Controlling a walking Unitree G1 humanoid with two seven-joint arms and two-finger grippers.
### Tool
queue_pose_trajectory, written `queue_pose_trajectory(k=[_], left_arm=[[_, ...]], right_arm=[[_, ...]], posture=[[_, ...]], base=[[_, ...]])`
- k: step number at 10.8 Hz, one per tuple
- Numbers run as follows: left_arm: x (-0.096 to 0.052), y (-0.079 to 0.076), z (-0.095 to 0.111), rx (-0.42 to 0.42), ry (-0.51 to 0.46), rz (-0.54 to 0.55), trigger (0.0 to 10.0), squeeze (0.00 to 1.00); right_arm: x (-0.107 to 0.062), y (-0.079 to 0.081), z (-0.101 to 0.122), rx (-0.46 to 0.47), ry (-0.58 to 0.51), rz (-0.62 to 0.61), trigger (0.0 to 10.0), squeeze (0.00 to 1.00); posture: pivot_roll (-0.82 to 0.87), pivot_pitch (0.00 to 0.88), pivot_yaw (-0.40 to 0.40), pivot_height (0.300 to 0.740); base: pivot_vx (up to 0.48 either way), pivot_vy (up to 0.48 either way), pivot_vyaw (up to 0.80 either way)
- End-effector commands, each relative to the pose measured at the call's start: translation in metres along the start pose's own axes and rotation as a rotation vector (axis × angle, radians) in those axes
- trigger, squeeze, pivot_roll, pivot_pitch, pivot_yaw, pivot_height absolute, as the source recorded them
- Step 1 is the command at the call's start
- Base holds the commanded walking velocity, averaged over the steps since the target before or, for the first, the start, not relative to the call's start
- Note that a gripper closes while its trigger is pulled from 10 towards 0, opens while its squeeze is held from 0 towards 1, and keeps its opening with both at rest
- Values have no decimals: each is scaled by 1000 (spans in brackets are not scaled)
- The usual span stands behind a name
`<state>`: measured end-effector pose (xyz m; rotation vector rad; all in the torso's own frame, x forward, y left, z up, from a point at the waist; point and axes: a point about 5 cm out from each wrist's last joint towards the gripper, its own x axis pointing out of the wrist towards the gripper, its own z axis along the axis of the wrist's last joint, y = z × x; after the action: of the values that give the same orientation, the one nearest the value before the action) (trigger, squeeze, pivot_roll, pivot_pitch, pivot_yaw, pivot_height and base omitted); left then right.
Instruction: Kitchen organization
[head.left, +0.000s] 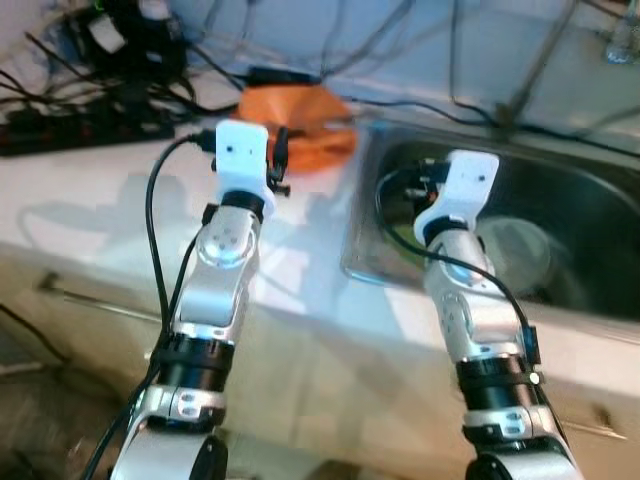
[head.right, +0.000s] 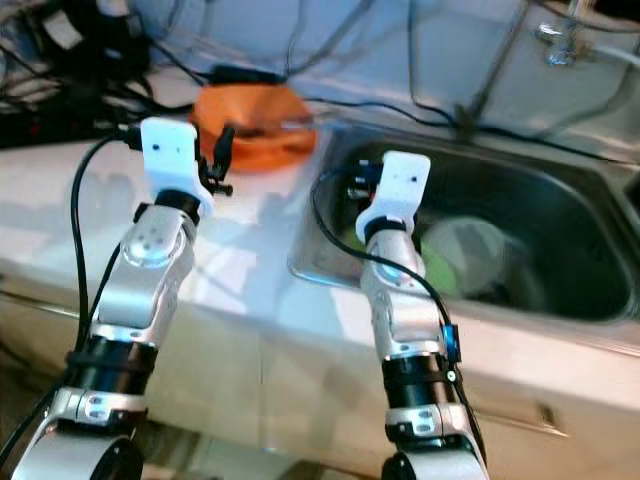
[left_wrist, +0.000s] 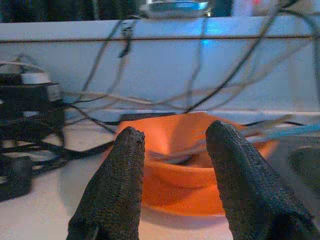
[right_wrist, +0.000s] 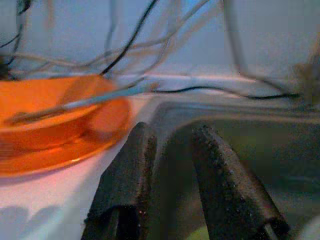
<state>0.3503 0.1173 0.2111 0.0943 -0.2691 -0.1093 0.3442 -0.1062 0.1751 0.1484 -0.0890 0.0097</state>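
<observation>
Two silver arms reach forward over a white countertop (head.left: 110, 215). The left gripper (left_wrist: 172, 145) hovers just near of an orange bowl (head.left: 300, 125), its two black fingers (left_wrist: 117, 185) spread apart with nothing between them; the bowl stands at the far side of the counter, just left of the sink (head.left: 590, 215), with a utensil lying across it. The right gripper (right_wrist: 172, 137) hangs over the sink's left near corner, fingers parted by a narrow gap and empty. Inside the steel sink lie a pale round dish (head.left: 520, 250) and something green (head.right: 440, 270). Black cables and a power strip (head.left: 60, 130) crowd the far left of the counter.
</observation>
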Motion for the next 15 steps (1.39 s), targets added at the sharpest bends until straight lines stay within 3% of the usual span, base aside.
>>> queue_pose_trajectory(k=[1,2,5,8,9,12,13,14,15], left_arm=[[-1,-1,2,-2,-11,-9,10000,0],[-1,-2,3,-4,-13,-24,10000,0],[-2,-17,3,-48,74,-222,10000,0],[14,1,5,-24,217,-319,10000,0],[19,6,5,-41,236,-314,10000,1000],[34,7,-4,-32,331,-342,10000,1000],[39,7,-4,-2,341,-346,10000,627],[46,5,0,-1,332,-350,10000,0],[51,5,2,-3,329,-351,10000,0]], right_arm=[[1,3,3,-3,-5,14,10000,0],[1,3,3,-1,-5,14,10000,0],[0,4,2,0,-2,11,10000,0],[-1,6,0,1,5,13,10000,0],[-2,6,-1,3,6,13,10000,0],[-7,8,-3,8,12,6,10000,0],[-10,8,-4,12,12,3,10000,0],[-13,9,-4,16,12,0,10000,0],[-16,9,-3,21,11,-4,10000,0]], posture=[[-20,51,-98,719],[-20,53,-97,719],[-23,57,-95,719],[-12,62,-90,719],[-13,59,-84,719],[-24,62,-62,719],[-30,72,-52,719],[-34,81,-45,719],[-44,105,-33,719]], base=[[0,0,0],[0,0,0],[0,0,0],[0,0,0],[0,0,0],[0,0,0],[0,0,0],[0,0,0],[0,0,0]])
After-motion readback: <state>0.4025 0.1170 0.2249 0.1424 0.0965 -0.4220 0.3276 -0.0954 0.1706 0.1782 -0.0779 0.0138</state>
